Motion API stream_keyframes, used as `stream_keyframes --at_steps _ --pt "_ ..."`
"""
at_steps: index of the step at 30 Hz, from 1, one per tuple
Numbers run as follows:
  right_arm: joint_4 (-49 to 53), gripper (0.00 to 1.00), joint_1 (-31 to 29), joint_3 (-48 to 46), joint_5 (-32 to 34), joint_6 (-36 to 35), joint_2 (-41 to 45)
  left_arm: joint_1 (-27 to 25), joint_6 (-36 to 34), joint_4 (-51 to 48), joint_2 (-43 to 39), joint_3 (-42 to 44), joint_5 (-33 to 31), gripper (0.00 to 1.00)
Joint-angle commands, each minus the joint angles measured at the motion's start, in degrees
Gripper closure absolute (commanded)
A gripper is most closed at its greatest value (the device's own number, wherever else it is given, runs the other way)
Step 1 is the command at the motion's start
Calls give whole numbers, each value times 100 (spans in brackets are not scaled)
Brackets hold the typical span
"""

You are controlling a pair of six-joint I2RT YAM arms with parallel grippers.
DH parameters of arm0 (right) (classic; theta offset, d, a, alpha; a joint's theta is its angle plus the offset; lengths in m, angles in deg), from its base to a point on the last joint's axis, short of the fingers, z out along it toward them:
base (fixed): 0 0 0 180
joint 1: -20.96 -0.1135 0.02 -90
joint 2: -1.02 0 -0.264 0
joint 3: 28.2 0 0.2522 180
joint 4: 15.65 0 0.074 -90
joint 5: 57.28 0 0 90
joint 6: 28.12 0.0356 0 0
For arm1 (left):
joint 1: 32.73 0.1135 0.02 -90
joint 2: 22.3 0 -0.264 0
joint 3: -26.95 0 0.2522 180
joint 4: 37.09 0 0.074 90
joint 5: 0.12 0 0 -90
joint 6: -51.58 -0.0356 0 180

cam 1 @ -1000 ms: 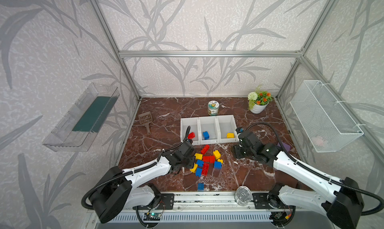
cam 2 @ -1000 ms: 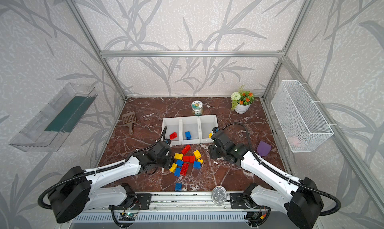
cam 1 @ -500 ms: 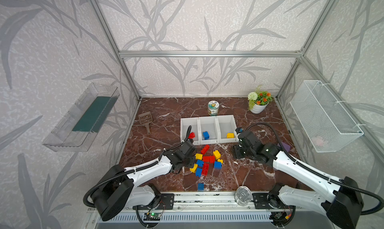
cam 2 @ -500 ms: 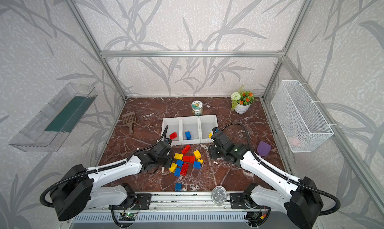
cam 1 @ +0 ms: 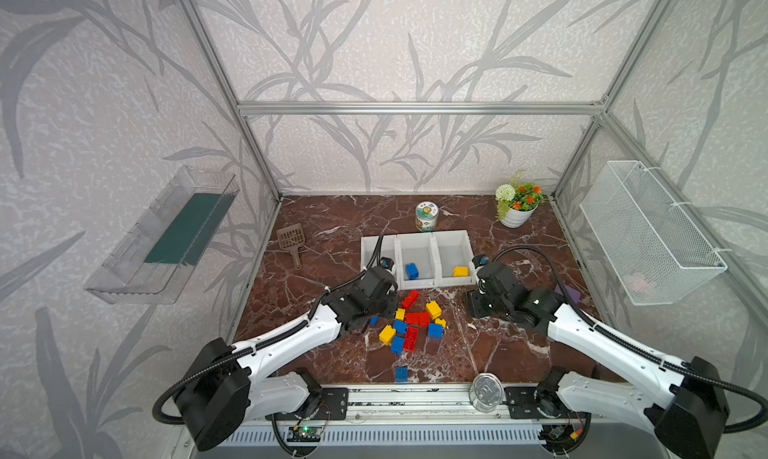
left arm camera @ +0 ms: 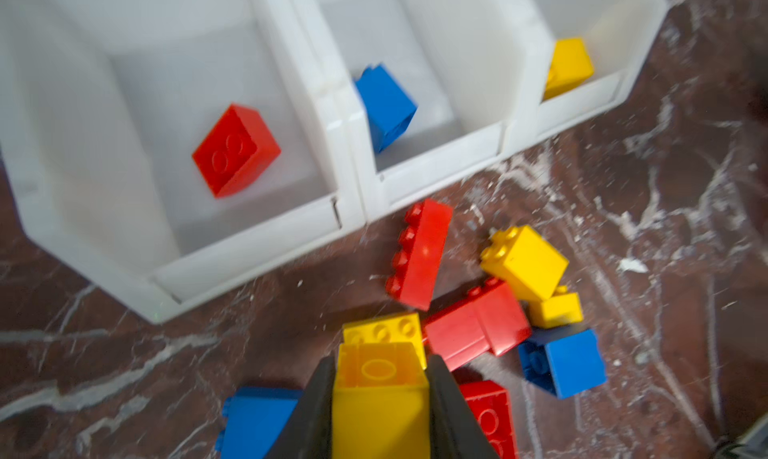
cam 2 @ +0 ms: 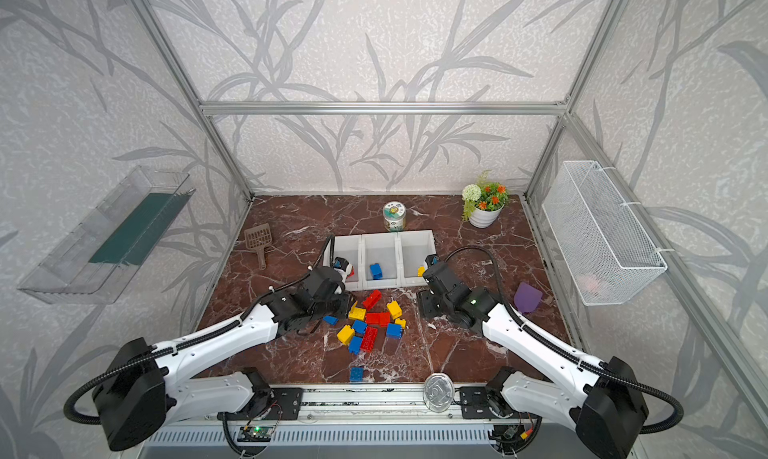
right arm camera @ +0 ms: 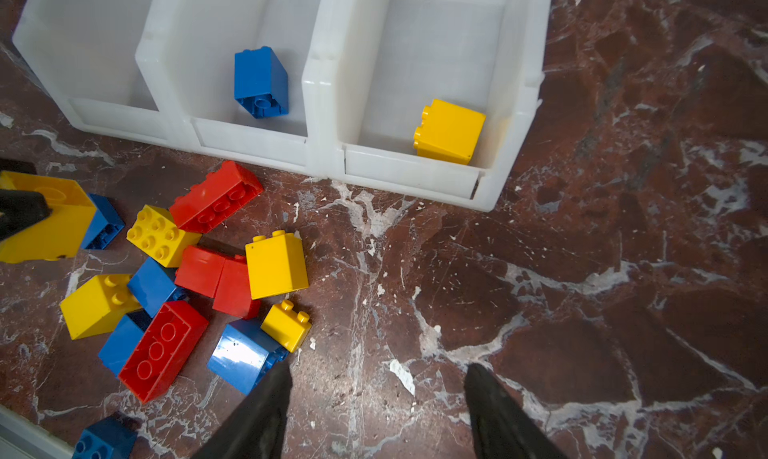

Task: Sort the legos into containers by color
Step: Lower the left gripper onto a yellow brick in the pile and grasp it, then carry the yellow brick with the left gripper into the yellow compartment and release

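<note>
Gripping a yellow brick (left arm camera: pixel 380 411) between its two dark fingers, the left tool (left arm camera: pixel 380 367) is clenched at the edge of the loose legos (cam 1: pixel 413 324). These lie heaped on the marbled desk (cam 1: pixel 332 236), right in front of the containers (left arm camera: pixel 349 116). The right tool (right arm camera: pixel 378 371) stands released, its jaws apart over bare desk beside the heap, grasping nothing. Of the three joined white bins, the leftmost in both top views holds a red brick (left arm camera: pixel 235 149), the middle one a blue brick (left arm camera: pixel 386 103), and the rightmost a yellow cube (left arm camera: pixel 567 66). One lone blue brick (cam 1: pixel 401 373) sits well apart from the heap, near the desk's front edge.
</note>
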Motion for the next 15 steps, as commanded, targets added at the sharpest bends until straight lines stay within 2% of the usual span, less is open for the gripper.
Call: stream_keyframes --at_steps 1,6,15 --pt "137 33 4 -39 383 114 314 -17 -303 277 432 -624 215 68" --pt "331 33 125 -220 519 242 589 -60 -648 356 1414 -1702 606 68" --pt "606 33 337 -441 443 289 1126 -114 -1022 292 3267 -3696 922 68"
